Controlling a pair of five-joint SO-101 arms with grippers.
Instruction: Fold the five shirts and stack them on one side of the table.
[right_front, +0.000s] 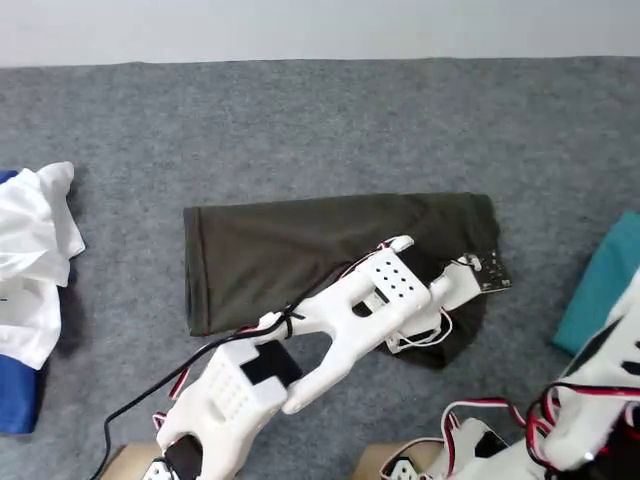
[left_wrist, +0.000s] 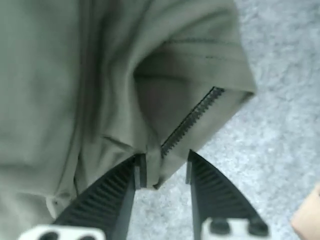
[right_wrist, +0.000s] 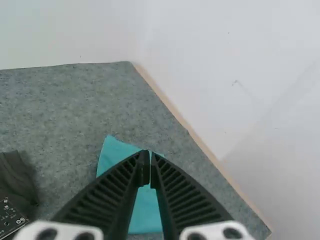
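The left fingers (left_wrist: 117, 192) stand partly apart, astride the hemmed corner of the olive shirt (left_wrist: 75, 75), with a lip of cloth between them that is not yet pinched. The right fingers (right_wrist: 125, 190) are closed tip to tip on nothing, above the teal shirt (right_wrist: 112, 155) near the worktop's corner. The olive shirt lies in the middle of the grey worktop (right_front: 300, 110), already narrowed into a long band. I judge the step in hand to be its next fold: taking the flap that juts out at the near side of the right-hand end by its corner and carrying it back over the band toward the far edge. That calls for closing on every layer at the hem, not just the top one, and lifting low so the band does not fall open. In the high view the arm covers that corner, so how the layers lie there is hard to tell. The teal shirt, the crumpled white shirt (right_front: 30, 240) and the blue shirt (right_front: 15, 395) partly under it are cut off by the frame edges.
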